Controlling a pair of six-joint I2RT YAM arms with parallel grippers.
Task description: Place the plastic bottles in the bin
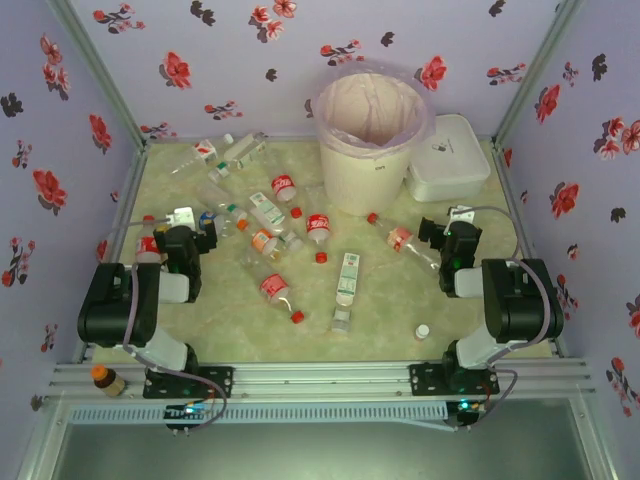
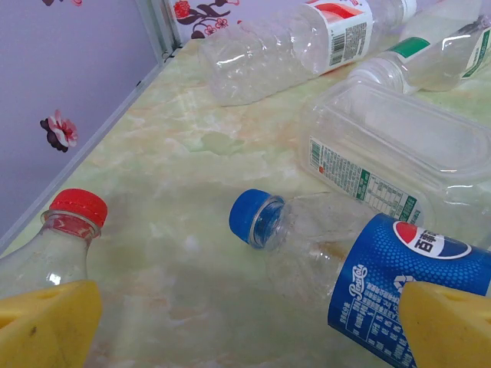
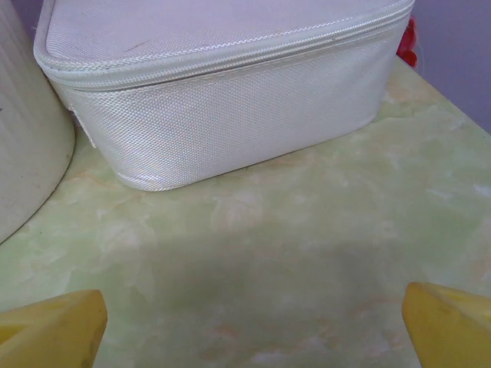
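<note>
Both grippers wide open, nothing held.
Plastic bottles (image 1: 275, 288) lie scattered across table (image 1: 385, 315), centre-left; bin (image 1: 362, 180) stands at back. Left gripper (image 2: 245, 330) sits btw blue-cap bottle (image 2: 399, 268) & red-cap bottle (image 2: 65, 230): closing here may pinch both or squirt one away. Right gripper (image 3: 253, 322) faces white box (image 3: 222, 100): wrong target.

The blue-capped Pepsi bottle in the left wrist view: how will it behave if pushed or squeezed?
The Pepsi bottle lies on its side on the smooth table, so it would probably roll when pushed. It looks empty, so likely light. Its thin clear wall may buckle when squeezed.
</note>
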